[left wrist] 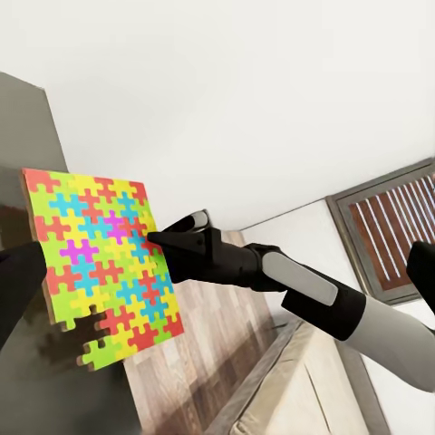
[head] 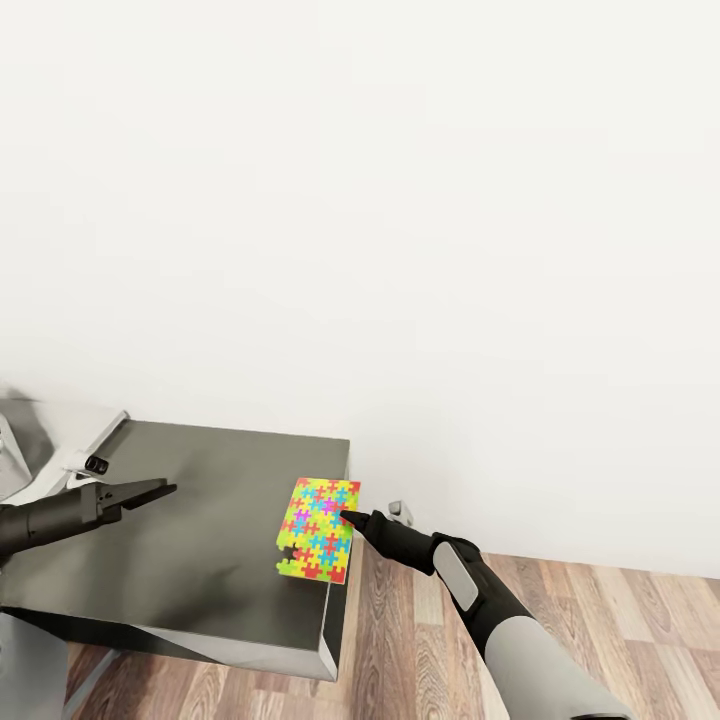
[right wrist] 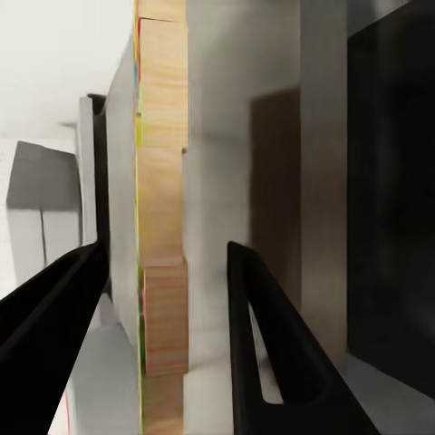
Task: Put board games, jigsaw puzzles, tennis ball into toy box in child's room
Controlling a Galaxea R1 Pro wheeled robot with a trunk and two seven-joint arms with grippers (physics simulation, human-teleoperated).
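Head view first: my right gripper is out at the right edge of the dark grey cabinet, its black fingers straddling the jigsaw puzzle. That bright square of yellow, green, pink and blue pieces sits at the cabinet's right rim, partly sticking out over the wood-plank floor. Right wrist view looks straight along the puzzle's edge: pale wooden backing, a thin coloured line on one face, one dark finger on each side. The jaws stand narrow around the slab, but there is a gap on the backing side, and I cannot tell whether the other finger touches. Left wrist view catches the puzzle face-on with my right gripper reaching onto its far edge; one corner piece is missing near the bottom. Over on the left, my left gripper hovers above the cabinet top, well apart from the puzzle, holding nothing; whether its fingers are spread I cannot tell. White wall behind everything.
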